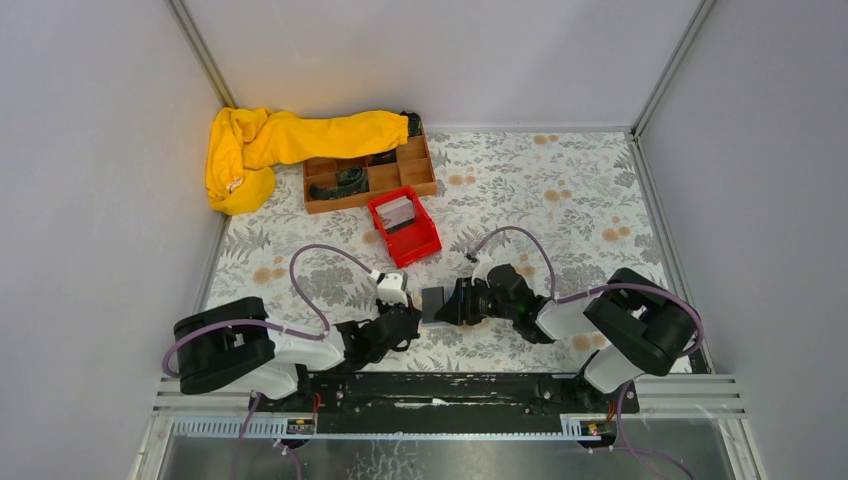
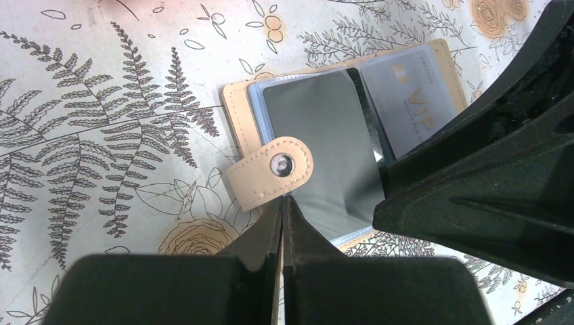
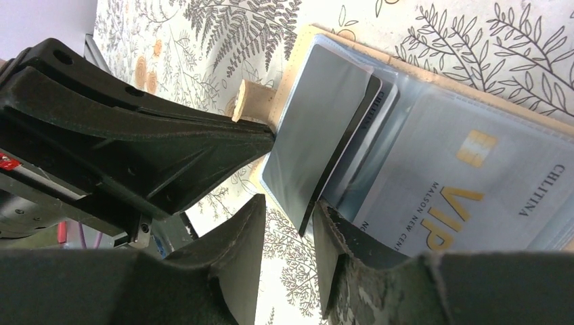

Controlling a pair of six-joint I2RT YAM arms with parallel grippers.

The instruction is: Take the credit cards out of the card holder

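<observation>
Black and clamped tight, the left pincer (image 2: 283, 203) meets the edge of the tan snap strap (image 2: 271, 172) of the card holder (image 2: 233, 108). I cannot tell whether it nips the strap or only touches it. The holder lies spread open on the flowered bench (image 1: 560, 200) between the two arms, just ahead of their bases. The right pincer (image 3: 290, 203) stands part open, its jaws either side of the near corner of a grey card (image 3: 318, 128) that tilts up out of its clear sleeve. A gap shows beside the card, so I judge it not yet pinched. Next to it a pale VIP card (image 3: 460, 196) sits flat inside its sleeve.

The grey card looks thin, light and stiff, with a slick face. A bite on its bare edge, short of the sleeve, should serve best, though a shallow one may slip. The holder looks soft and light and would likely drag along unless pinned by the strap or tan border.

Farther off stands a red bin (image 1: 420, 245) with a whitish card (image 1: 397, 210) in it. Beyond that are a wooden tray (image 1: 370, 200) and a yellow cloth (image 1: 290, 140).
</observation>
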